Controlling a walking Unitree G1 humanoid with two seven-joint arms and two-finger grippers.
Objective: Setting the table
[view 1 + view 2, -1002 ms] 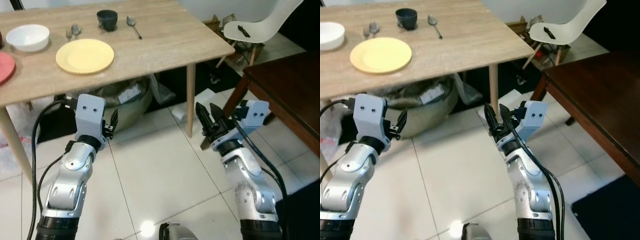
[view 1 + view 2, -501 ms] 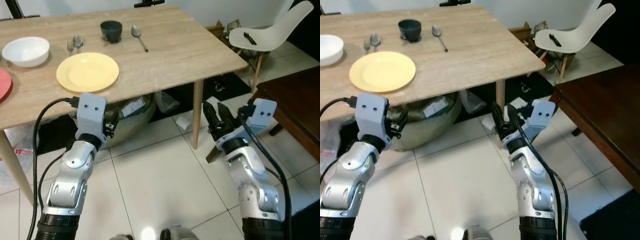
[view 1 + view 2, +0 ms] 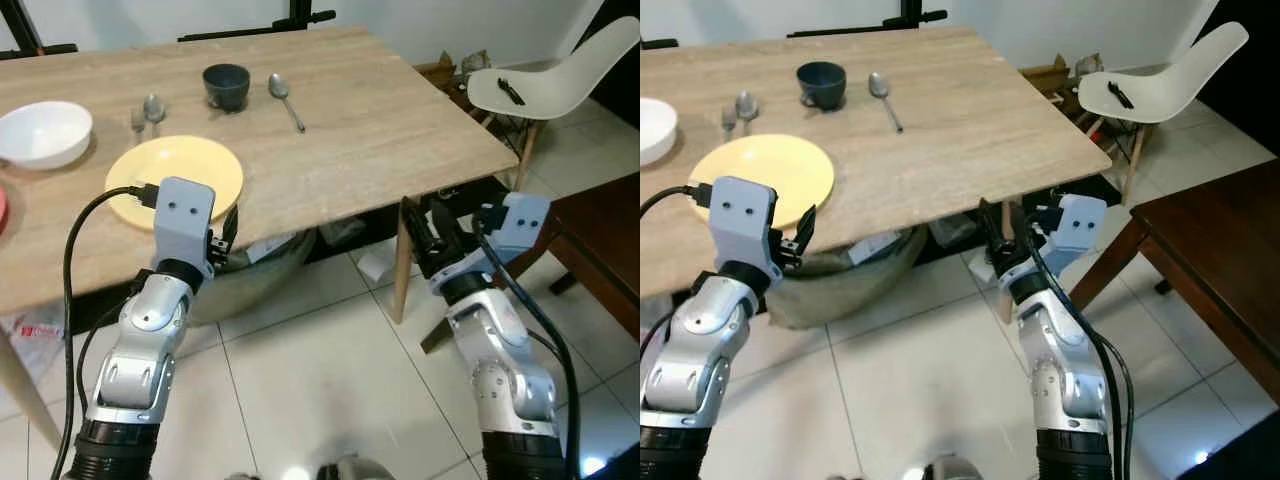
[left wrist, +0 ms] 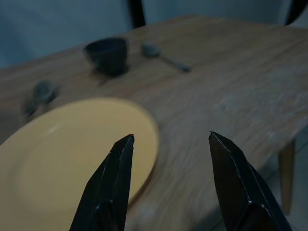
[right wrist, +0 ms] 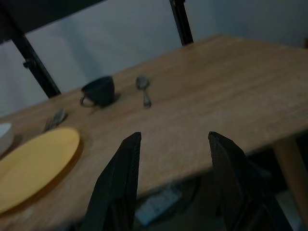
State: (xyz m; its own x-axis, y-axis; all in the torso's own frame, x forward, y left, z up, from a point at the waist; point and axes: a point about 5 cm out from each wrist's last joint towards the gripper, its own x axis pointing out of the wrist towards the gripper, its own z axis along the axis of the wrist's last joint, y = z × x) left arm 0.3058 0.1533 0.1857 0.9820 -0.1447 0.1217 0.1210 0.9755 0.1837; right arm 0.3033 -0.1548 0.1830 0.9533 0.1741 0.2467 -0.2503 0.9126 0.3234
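On the light wooden table (image 3: 380, 120) lie a yellow plate (image 3: 175, 170), a white bowl (image 3: 42, 132), a dark cup (image 3: 226, 84), a lone spoon (image 3: 285, 95), and a fork with a second spoon (image 3: 145, 108). A red plate (image 3: 1, 208) peeks in at the left edge. My left gripper (image 4: 171, 137) is open and empty at the table's front edge, just before the yellow plate (image 4: 72, 154). My right gripper (image 3: 428, 222) is open and empty too, below the table's front right corner and pointing toward the table (image 5: 216, 106).
A table leg (image 3: 403, 268) stands right behind my right gripper. A grey sack (image 3: 250, 270) lies under the table. A white chair (image 3: 545, 75) with a small black object on its seat stands at the right. A dark wooden table (image 3: 1230, 250) is at the right.
The whole view has shifted: the camera has come closer to the table. Both grippers now sit nearer the table's front edge and remain open and empty.
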